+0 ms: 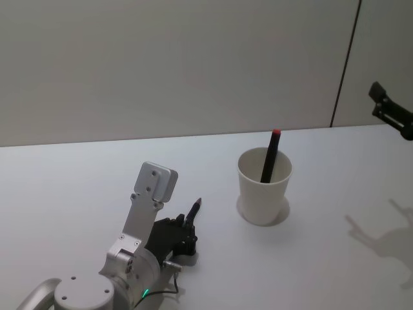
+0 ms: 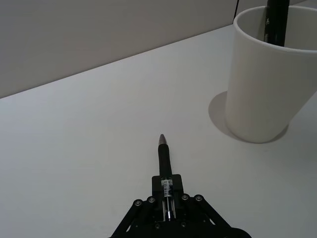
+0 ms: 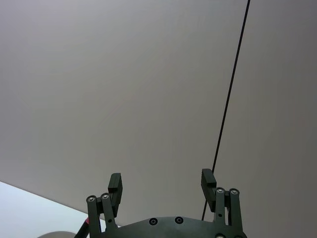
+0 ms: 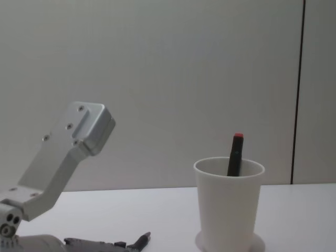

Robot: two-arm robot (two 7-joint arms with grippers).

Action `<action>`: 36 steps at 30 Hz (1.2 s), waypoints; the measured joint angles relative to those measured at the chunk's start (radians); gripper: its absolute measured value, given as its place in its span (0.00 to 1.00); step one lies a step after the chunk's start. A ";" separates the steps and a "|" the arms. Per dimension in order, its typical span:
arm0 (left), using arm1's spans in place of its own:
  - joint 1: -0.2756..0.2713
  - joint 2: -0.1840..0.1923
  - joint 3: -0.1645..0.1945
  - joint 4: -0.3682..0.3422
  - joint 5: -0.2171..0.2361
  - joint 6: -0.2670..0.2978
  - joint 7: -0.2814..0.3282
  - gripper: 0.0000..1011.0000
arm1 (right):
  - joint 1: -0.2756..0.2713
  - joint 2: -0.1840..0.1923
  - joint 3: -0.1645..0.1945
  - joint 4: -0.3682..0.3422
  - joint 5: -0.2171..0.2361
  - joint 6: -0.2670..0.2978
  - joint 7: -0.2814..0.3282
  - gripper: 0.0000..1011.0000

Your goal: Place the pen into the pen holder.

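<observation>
Two black pens, one white tapered pen holder; red-capped pen leans inside; left gripper pinches second pen; right gripper fingers spread.

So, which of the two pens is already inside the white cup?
The pen with the red end, leaning inside the pen holder. The other pen, with a bare pointed tip, is held by the left gripper, outside it.
</observation>
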 joint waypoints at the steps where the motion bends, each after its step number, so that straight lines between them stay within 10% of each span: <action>1: 0.000 0.000 0.000 0.000 0.000 0.001 0.000 0.12 | 0.000 0.000 0.000 0.000 0.000 0.000 0.000 0.99; 21: 0.005 -0.004 -0.004 -0.006 0.011 0.003 0.001 0.12 | 0.000 0.000 0.000 0.000 0.000 0.000 0.000 0.99; 36: 0.004 -0.010 -0.015 -0.002 0.050 -0.096 0.026 0.12 | 0.000 0.000 0.000 0.000 0.000 0.000 0.000 0.99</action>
